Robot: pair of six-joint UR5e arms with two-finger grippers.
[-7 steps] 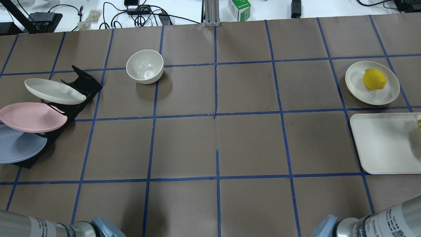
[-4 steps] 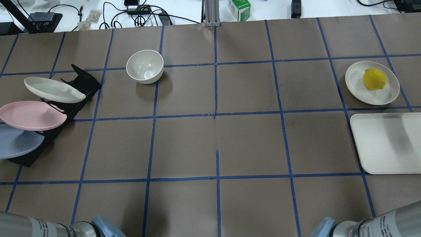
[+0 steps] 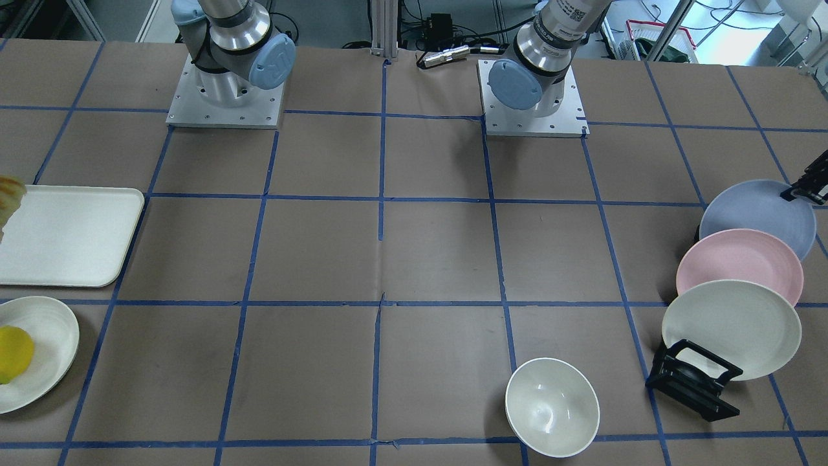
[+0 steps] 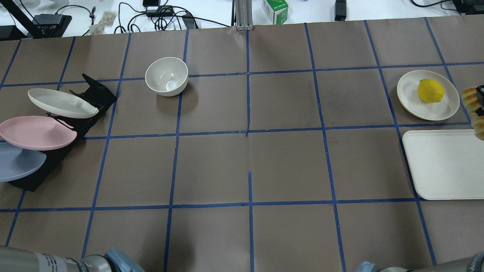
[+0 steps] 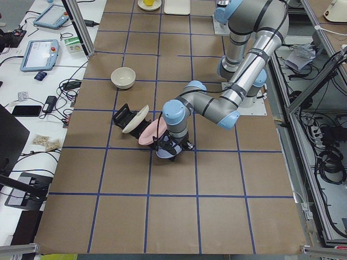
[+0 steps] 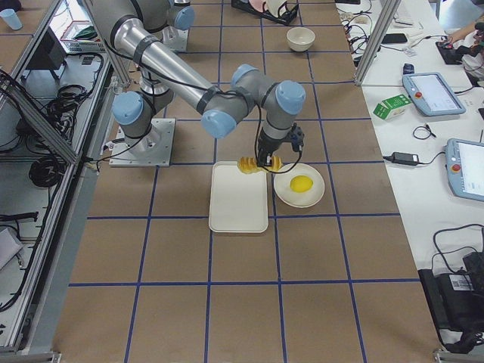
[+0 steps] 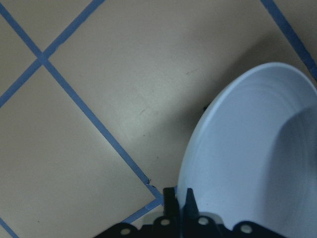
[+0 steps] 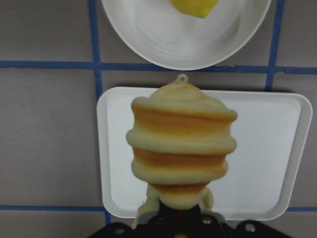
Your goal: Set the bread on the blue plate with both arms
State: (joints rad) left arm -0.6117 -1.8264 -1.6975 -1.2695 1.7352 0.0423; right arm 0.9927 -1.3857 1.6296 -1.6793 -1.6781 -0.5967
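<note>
Item one: my right gripper (image 8: 178, 220), closed on the bread (image 8: 181, 148), lifted above the white tray (image 8: 282, 148). Item two: my left gripper (image 7: 181, 201), jaws pinched narrow on the blue plate (image 7: 247, 158) rim, next to the pink plate (image 4: 36, 132).

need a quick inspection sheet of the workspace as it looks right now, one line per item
surface: table covered in brown paper with a blue tape grid
job's things: bread held in the air near the tray; blue plate tilted at the end of the rack, gripped at its rim
clutter: pink plate and cream plate leaning in the rack; bowl upright; lemon on a small plate
grippers: left claw shut on the blue plate; right claw shut on the bread
cables: bundle of cables on the white bench past the table's far edge
surroundings: green and white carton on that bench
</note>
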